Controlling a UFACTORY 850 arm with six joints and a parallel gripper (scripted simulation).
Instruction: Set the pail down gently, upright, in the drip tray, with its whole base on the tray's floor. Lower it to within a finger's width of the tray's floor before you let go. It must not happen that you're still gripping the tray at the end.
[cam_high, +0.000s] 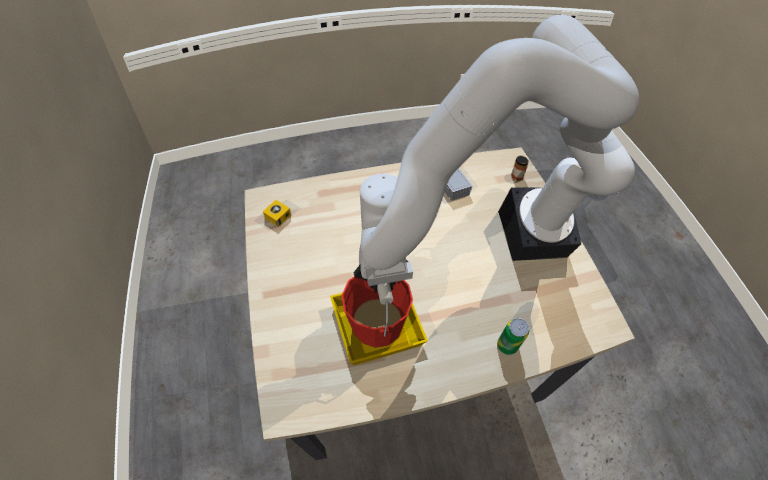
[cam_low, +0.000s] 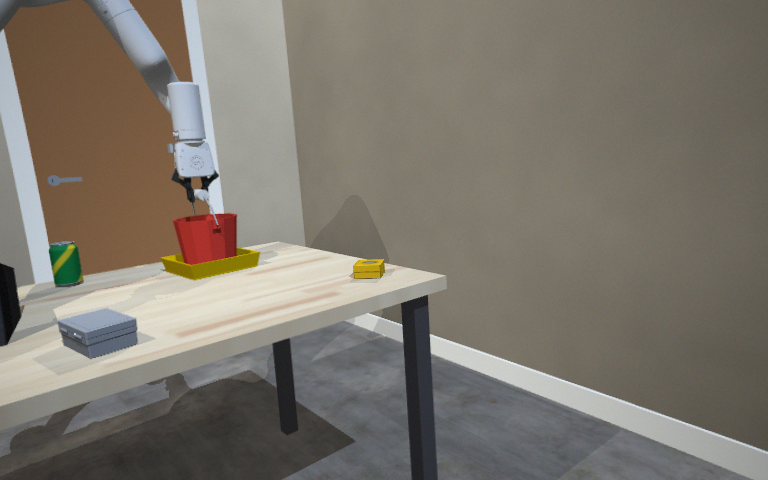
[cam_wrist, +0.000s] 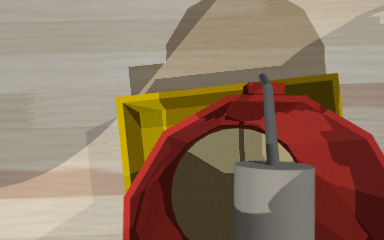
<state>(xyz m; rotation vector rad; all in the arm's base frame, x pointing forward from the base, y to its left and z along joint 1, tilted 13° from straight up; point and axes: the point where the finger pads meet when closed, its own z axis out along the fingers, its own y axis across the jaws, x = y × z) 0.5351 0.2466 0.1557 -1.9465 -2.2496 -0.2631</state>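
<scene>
The red pail (cam_high: 377, 311) stands upright inside the yellow drip tray (cam_high: 378, 333) on the wooden table. In the side view the pail (cam_low: 205, 237) reaches down behind the tray's rim (cam_low: 210, 264), so its base is hidden. My gripper (cam_low: 195, 194) is right above the pail and is shut on the grey grip (cam_wrist: 274, 200) of the pail's wire handle (cam_wrist: 268, 120). In the wrist view the pail (cam_wrist: 280, 170) fills the lower right, with the tray (cam_wrist: 150, 125) showing behind and to its left.
A green can (cam_high: 513, 335) stands right of the tray. A yellow block (cam_high: 276, 213), a grey box (cam_high: 458, 184) and a small jar (cam_high: 519, 168) lie farther back. The arm's black base (cam_high: 539, 226) is at the right.
</scene>
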